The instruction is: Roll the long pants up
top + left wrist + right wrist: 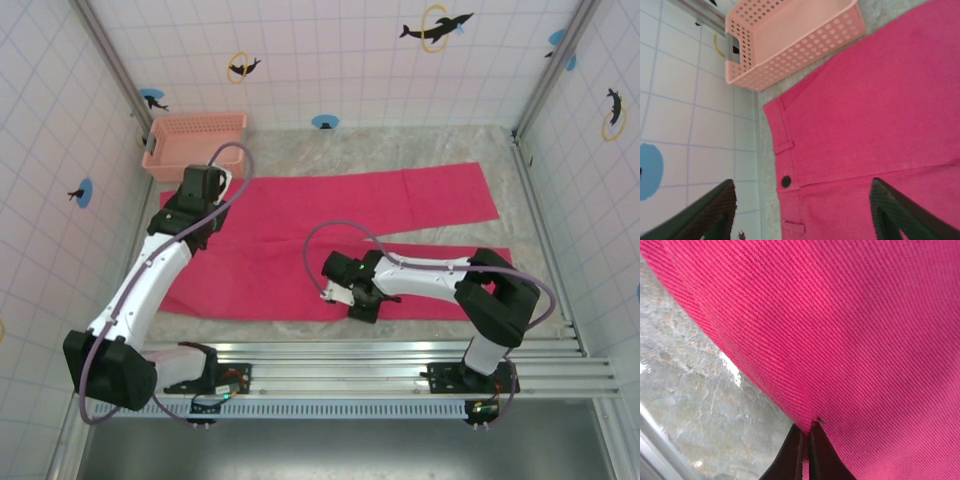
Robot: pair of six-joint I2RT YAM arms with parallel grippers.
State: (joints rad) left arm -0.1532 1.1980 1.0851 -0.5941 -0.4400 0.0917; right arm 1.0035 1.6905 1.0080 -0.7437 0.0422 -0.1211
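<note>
From above, the right arm hid much of the nearer leg of the long pants [330, 215], and the left arm covered part of the waist. The left wrist camera cut off its own fingers [715, 210] at the bottom edge.

The magenta pants lay flat on the grey stone-look table [420, 150]. Their long axis ran left to right, with the waistband at the left beside the salmon mesh basket [195, 140] and the 2 legs pointing right in a narrow V. A dark button [785, 181] and a belt loop [783, 146] marked the waistband.

The left gripper [801, 200] hovered above the waist, spread wide and holding nothing. The right gripper [807, 440] sat at the pants' near edge, its fingers pressed together and pinching the cloth just off the table.
</note>
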